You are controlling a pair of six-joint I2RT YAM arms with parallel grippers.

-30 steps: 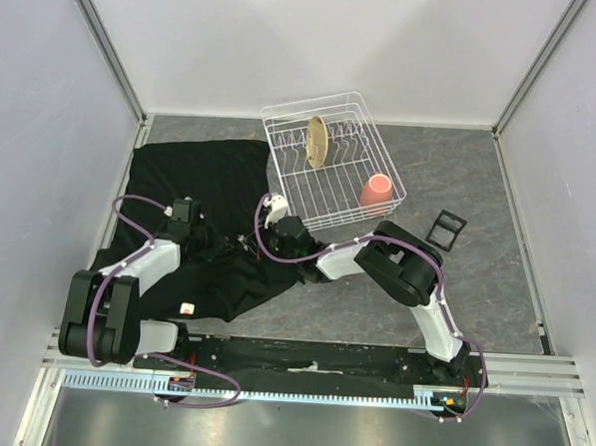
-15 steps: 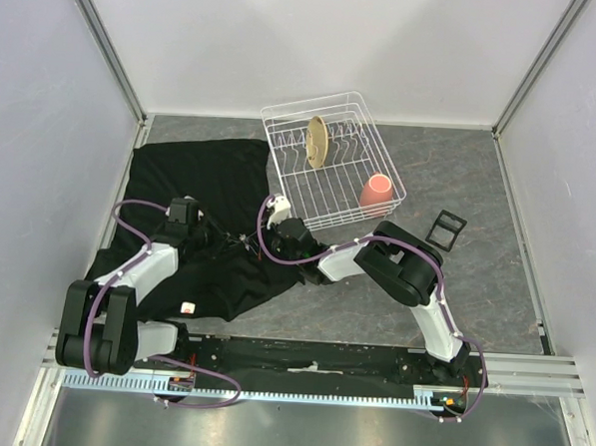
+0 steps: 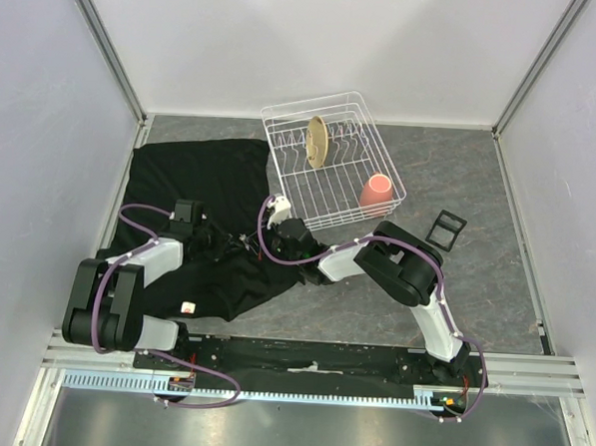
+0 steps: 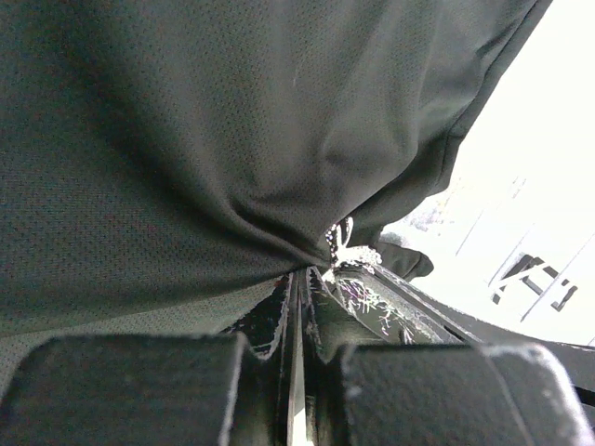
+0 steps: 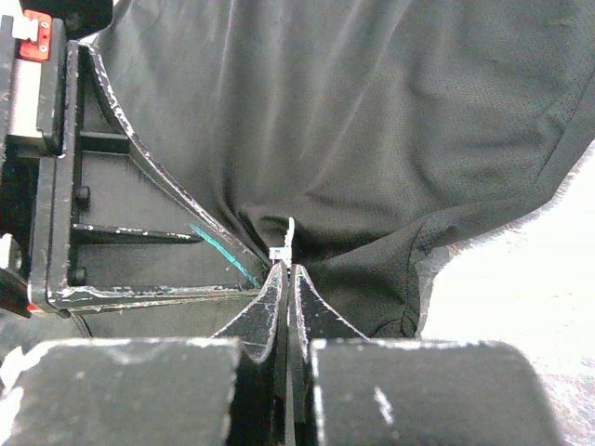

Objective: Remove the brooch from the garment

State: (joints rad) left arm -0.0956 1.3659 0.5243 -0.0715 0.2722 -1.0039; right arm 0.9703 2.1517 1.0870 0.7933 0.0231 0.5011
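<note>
Grey table (image 3: 480, 193) | garment (image 3: 195, 178) tag (image 3: 187, 307) unreadable | right tool (image 5: 286, 269) pinches brooch (image 5: 283, 247)

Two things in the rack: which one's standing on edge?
The tan plate, slotted upright in the wires toward the back of the rack. The pink cup sits in the right corner, not on edge.

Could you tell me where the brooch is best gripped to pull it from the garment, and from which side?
I would pinch the brooch by the pale part standing proud of the puckered garment, approaching edge-on along the cloth, as the right gripper does; only that part clears the fabric.
</note>
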